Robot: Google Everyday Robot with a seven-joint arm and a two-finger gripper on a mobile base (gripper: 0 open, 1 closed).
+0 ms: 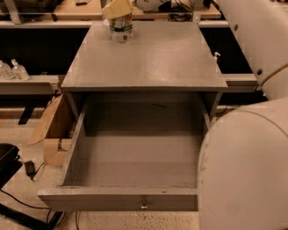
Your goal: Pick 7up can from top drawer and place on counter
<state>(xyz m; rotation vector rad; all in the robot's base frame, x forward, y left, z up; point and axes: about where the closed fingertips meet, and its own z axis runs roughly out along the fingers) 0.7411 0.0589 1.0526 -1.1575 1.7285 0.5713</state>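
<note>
The 7up can (121,30), white and green, is held upright above the far left of the grey counter (153,58). My gripper (118,10) is at the can's top, its yellowish fingers (116,8) closed around the upper part of the can. The top drawer (135,161) is pulled fully open below the counter, and nothing lies inside it. Its small metal knob (144,206) shows on the front panel. My white arm (245,166) fills the right side of the view and hides the drawer's right front corner.
A pale wooden workbench (58,9) runs behind the cabinet. An open cardboard box (54,130) stands on the floor to the left of the drawer. Two clear bottles (13,69) sit on a low shelf at the far left. Cables lie on the floor at lower left.
</note>
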